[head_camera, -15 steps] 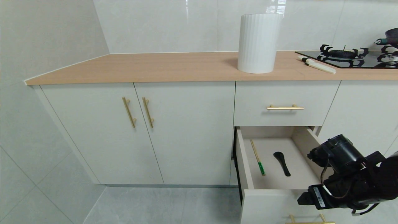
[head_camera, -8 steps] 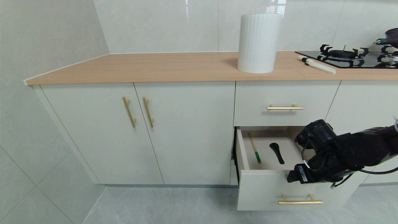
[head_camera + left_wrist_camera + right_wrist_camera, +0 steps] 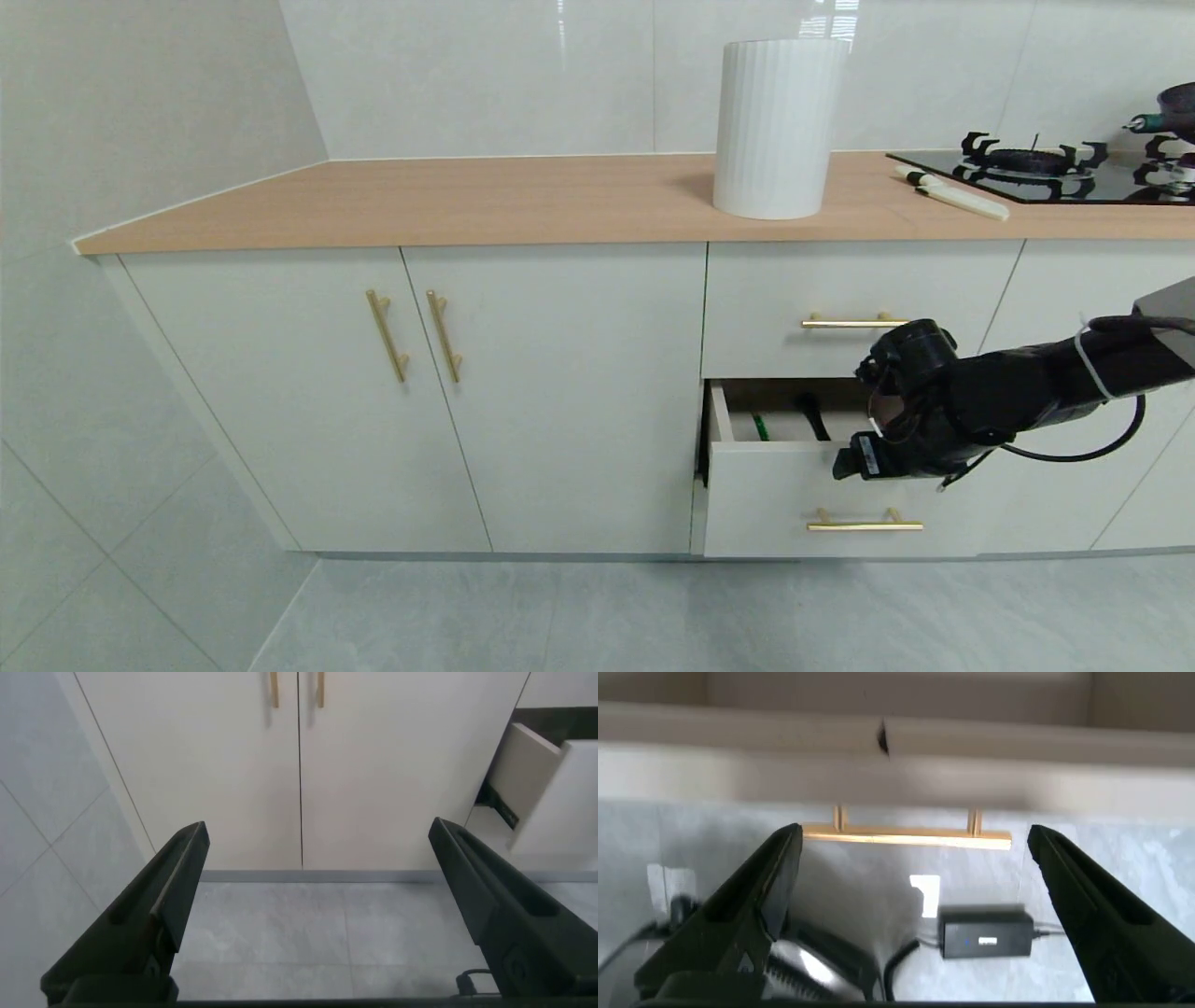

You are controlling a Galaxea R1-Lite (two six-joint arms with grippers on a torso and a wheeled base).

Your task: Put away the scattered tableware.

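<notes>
brass handle [image 3: 864, 525]: long axis level across the drawer front [image 3: 766, 499], just below the right end effector [image 3: 864, 455]
right end effector: fingers apart, at the front's upper edge; the nearer arm
drawer [image 3: 720, 415]: partly open; the push likely goes straight toward the cabinet
tableware: chopsticks [image 3: 761, 427] and black spoon [image 3: 814, 417] inside, ends showing in the gap
left end effector [image 3: 318, 915]: fingers apart, well off
</notes>
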